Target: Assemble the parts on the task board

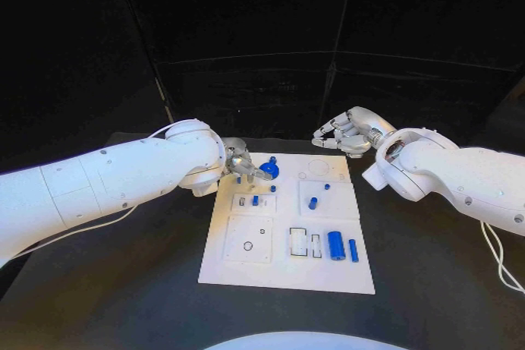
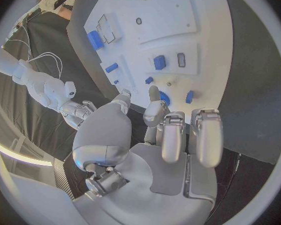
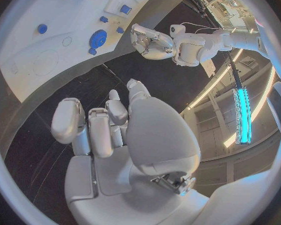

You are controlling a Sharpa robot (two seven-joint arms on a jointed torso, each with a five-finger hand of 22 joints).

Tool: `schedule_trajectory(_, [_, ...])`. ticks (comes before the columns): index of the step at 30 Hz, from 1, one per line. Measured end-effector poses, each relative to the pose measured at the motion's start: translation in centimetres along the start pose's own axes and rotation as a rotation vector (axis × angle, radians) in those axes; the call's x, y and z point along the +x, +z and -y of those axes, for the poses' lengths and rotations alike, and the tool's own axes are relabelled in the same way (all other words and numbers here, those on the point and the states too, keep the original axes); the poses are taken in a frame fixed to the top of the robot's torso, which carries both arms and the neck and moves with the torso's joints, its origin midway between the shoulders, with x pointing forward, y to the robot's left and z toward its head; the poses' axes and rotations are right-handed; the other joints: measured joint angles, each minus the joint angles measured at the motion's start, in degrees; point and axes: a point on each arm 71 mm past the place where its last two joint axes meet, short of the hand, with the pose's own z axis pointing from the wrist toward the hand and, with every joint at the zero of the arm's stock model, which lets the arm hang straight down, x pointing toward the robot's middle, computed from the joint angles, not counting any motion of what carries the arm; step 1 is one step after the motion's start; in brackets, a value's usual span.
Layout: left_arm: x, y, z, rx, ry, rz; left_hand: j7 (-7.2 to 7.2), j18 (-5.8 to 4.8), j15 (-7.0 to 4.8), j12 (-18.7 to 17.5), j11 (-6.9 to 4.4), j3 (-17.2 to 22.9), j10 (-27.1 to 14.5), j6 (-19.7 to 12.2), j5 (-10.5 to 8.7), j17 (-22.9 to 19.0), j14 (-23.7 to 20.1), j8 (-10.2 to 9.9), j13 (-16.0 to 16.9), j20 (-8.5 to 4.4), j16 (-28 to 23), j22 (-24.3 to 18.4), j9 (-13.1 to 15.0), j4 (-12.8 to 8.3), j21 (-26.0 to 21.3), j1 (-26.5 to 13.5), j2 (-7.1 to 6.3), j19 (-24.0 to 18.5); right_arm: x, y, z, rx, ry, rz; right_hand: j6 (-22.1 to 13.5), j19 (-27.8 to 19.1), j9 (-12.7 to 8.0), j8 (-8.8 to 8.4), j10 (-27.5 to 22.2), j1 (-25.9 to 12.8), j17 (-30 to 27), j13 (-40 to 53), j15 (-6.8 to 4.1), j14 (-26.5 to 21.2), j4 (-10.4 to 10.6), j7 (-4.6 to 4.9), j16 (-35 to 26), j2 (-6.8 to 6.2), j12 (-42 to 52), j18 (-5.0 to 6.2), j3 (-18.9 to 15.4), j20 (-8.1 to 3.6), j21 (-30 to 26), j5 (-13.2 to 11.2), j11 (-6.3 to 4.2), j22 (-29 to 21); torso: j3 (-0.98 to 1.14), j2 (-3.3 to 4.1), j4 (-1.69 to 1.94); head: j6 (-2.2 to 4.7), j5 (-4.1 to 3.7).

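The white task board [image 1: 284, 268] lies in the middle of the table. A round blue disc [image 1: 270, 169] sits at its far left corner, with small blue parts [image 1: 313, 203] near it and a blue cylinder [image 1: 336, 245] in the near right part. My left hand [image 1: 243, 168] hovers right beside the disc, fingers spread, holding nothing. From the left wrist, a fingertip [image 2: 154, 96] reaches over the disc [image 2: 165, 99]. My right hand [image 1: 348, 134] floats beyond the board's far edge, loosely curled and empty. The right wrist view shows its fingers [image 3: 93, 127] apart, with the disc [image 3: 98, 38] and left hand [image 3: 152, 41] beyond.
Black table [image 1: 438, 274] surrounds the board on all sides. A thin blue bar [image 1: 353, 250] lies next to the cylinder, beside white rectangular slots [image 1: 299, 241]. Round holes mark the board's near left panel [image 1: 248, 246].
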Motion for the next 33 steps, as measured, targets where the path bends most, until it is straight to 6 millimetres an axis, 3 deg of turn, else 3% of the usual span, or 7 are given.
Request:
schedule_trajectory(4, [-2.0, -0.5, -0.3, -0.007, -0.004, 0.030, 0.86, 0.00, 0.02, -3.0, 0.92, -1.8, -2.8, -3.0, 0.00, 0.0, 0.0, -2.3, -3.4, 0.00, 0.0, 0.0, -0.8, 0.7, -1.5, 1.4, 0.84, 0.0, -0.1, 0.0, 0.1, 0.003, -0.001, 0.003, 0.0, 0.0, 0.0, 0.00, 0.0, 0.0, 0.0, 0.0, 0.00, 0.0, 0.0, 0.00, 0.0, 0.00, 0.0, 0.00, 0.0, 0.00, 0.0, 0.0, 0.00, 0.0, -0.02, 0.01, 0.03, 0.09, -0.04])
schedule_trajectory(6, [-3.4, -0.4, -0.6, -0.022, -0.009, 0.047, 1.90, 0.00, 0.87, -4.8, 1.75, -3.1, -4.2, -4.6, 0.00, 0.0, 0.0, -4.2, -5.5, 0.10, 0.0, 0.0, -2.0, 1.0, -2.3, 2.8, 0.96, 0.1, -0.2, 0.0, 0.2, 0.005, -0.002, 0.005, 0.0, 0.0, 0.0, 0.00, 0.0, 0.0, 0.0, 0.0, 0.00, 0.0, 0.0, 0.00, 0.0, 0.00, 0.0, -0.01, 0.0, 0.00, 0.0, 0.0, 0.00, 0.0, -0.01, 0.02, 0.07, 0.17, -0.05])
schedule_trajectory(10, [-5.5, 0.3, -1.4, -0.063, -0.024, 0.069, 2.54, -0.01, 1.37, -6.0, 2.55, -4.7, -5.0, -5.2, 0.01, 0.0, 0.1, -6.0, -7.0, 0.74, 0.0, 0.0, -3.5, 1.3, -3.1, 4.8, 1.56, 0.1, -0.2, 0.0, 0.3, 0.007, -0.002, 0.006, 0.0, 0.0, 0.0, 0.00, 0.0, 0.0, 0.0, 0.0, 0.00, 0.0, 0.0, 0.00, 0.0, 0.00, 0.0, -0.01, 0.0, 0.00, 0.0, 0.0, 0.00, 0.0, -0.01, 0.06, 0.07, 0.37, 0.02])
schedule_trajectory(14, [-6.6, 1.5, -1.8, -0.101, -0.034, 0.071, 2.54, -0.01, 1.66, -6.0, 2.55, -5.7, -5.0, -5.2, 0.01, 0.0, 0.0, -6.9, -7.2, 1.01, 0.0, 0.0, -4.4, 1.4, -3.1, 6.1, 2.07, 0.0, -0.2, 0.1, 0.3, 0.007, -0.002, 0.006, 0.0, -0.2, 0.0, 0.00, 0.0, 0.0, 0.0, 0.0, 0.00, 0.0, 0.0, 0.00, 0.0, 0.00, 0.0, -0.01, 0.0, -0.20, 0.0, 0.0, 0.00, -0.1, 0.00, 0.14, -0.08, 0.47, 0.53])
schedule_trajectory(21, [-6.6, 3.2, -3.0, -0.154, -0.013, 0.034, 2.99, 0.00, 1.66, -6.0, 2.55, -7.0, -5.0, -4.8, 0.01, 0.0, 0.0, -7.6, -7.2, 1.38, 0.0, 0.0, -5.4, 1.9, -3.1, 6.9, 2.87, 0.1, -0.1, 0.2, 0.2, 0.005, -0.002, 0.005, 0.0, -0.2, 0.0, 0.00, 0.0, 0.0, 0.0, 0.0, 0.00, 0.0, 0.0, 0.00, 0.0, 0.00, 0.0, -0.01, 0.0, -0.20, 0.0, 0.0, 0.00, -0.1, -0.05, 0.30, -0.37, 0.53, 1.07])
schedule_trajectory(33, [-4.8, 5.3, -3.9, -0.203, 0.025, -0.065, 2.86, 0.00, 1.66, -5.7, 2.75, -8.3, -4.8, -4.1, 0.01, 0.0, 0.0, -8.0, -6.5, 1.38, 0.0, 0.0, -6.1, 2.9, -3.1, 7.7, 3.70, 0.1, 0.2, 0.4, -0.1, -0.004, 0.000, -0.001, 0.0, -0.2, 0.0, 0.00, 0.0, 0.0, 0.0, 0.0, 0.00, 0.0, 0.0, 0.00, -0.3, 0.00, 0.0, -0.01, 0.0, -0.20, 0.0, 0.0, 0.00, -0.2, -0.08, 0.44, -0.52, 0.20, 1.46])
